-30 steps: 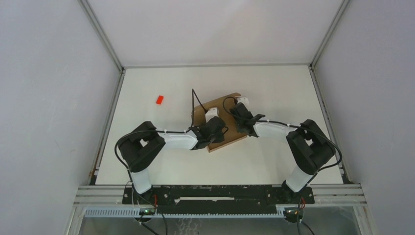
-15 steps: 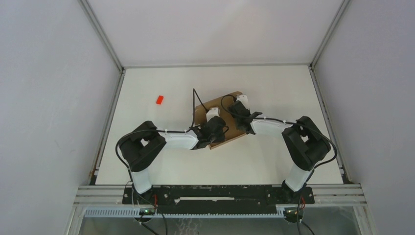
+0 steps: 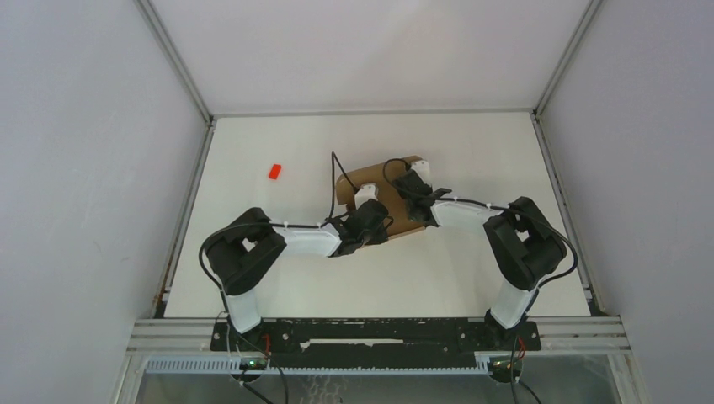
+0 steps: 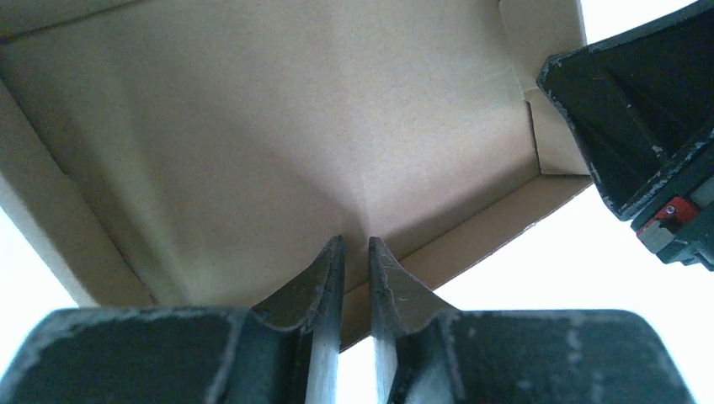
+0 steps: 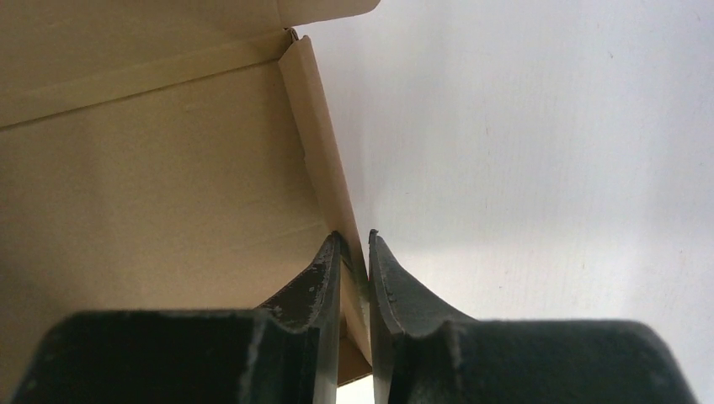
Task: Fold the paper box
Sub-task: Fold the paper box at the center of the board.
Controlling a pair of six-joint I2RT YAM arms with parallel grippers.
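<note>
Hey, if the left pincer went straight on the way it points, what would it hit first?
The paper box: the left pincer reaches over its near wall, and its brown inner panel lies directly ahead, though depth is unclear.

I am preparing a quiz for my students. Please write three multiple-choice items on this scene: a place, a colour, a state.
1. Where is the red block? A) on the table, left of the paper box; B) inside the box; C) in a gripper.
2. What colour is the box? A) white; B) brown; C) blue.
3. What is between the right gripper fingers? A) nothing; B) the red block; C) a wall of the box.
Answers: 1 A, the top view shows it lying apart from the box; 2 B, every view shows brown cardboard; 3 C, the right wrist view shows the wall pinched there.
</note>
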